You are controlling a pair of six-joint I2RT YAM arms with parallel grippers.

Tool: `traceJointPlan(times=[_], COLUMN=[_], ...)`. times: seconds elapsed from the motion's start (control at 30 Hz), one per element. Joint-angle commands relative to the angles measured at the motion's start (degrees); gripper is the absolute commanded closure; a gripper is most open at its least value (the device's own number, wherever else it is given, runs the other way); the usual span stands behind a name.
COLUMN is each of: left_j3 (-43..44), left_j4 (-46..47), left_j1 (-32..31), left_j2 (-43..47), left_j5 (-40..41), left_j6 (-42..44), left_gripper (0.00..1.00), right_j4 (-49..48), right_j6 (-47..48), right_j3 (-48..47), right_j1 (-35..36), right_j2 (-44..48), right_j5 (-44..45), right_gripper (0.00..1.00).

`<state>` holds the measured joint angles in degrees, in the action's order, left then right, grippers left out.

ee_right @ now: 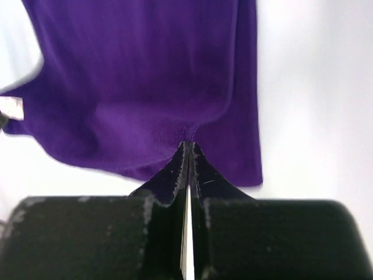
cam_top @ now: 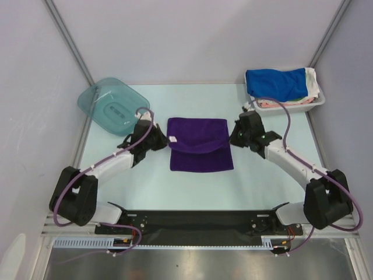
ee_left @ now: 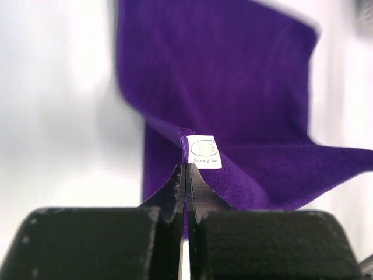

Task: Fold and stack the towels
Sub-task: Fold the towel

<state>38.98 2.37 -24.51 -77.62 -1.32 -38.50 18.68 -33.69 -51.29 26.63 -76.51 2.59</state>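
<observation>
Purple in colour, the towel (cam_top: 200, 153) was laid on the table (cam_top: 262, 186) between both arms. Its left corner, beside the white tag (ee_left: 204, 151), was pinched by the left gripper (ee_left: 186, 167); its right corner was pinched by the right gripper (ee_right: 187, 144), jaws pressed together.

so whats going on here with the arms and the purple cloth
Both arms are lifting the purple towel at the middle of the table. The left gripper is shut on its left edge beside a small white tag, and the right gripper is shut on its right edge. A blue towel lies in the white bin at the back right.
</observation>
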Motion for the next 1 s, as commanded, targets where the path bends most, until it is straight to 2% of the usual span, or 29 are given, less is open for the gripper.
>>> traceJointPlan(times=[0.0,0.17,0.3,0.5,0.63,0.73,0.97], left_j3=[10.20,24.71,39.19,54.76,58.92,61.64,63.23], left_j4=[1.32,1.49,2.73,4.31,8.61,10.37,17.75], left_j1=[3.32,6.40,7.64,9.04,9.92,10.36,10.63], left_j2=[-3.05,-15.17,-23.96,-34.60,-39.44,-41.98,-45.07], left_j5=[-3.68,-6.76,-8.43,-8.70,-8.52,-8.26,-7.56], left_j6=[1.15,1.41,1.41,1.59,1.06,1.06,0.44], left_gripper=[1.00,1.00,1.00,1.00,1.00,1.00,1.00], right_j4=[-1.01,-4.33,-5.75,-7.43,-7.16,-7.95,-14.28], right_j6=[4.51,8.63,10.75,11.98,13.12,13.13,11.72], right_j3=[-8.90,-25.77,-38.05,-54.24,-64.53,-68.14,-70.61], right_j1=[-4.12,-10.27,-12.65,-14.85,-15.82,-17.05,-19.78], right_j2=[-3.63,-12.68,-24.09,-36.94,-44.76,-47.06,-51.01], right_j5=[-1.89,-6.63,-7.95,-10.50,-10.33,-9.80,-10.15], right_gripper=[1.00,1.00,1.00,1.00,1.00,1.00,1.00])
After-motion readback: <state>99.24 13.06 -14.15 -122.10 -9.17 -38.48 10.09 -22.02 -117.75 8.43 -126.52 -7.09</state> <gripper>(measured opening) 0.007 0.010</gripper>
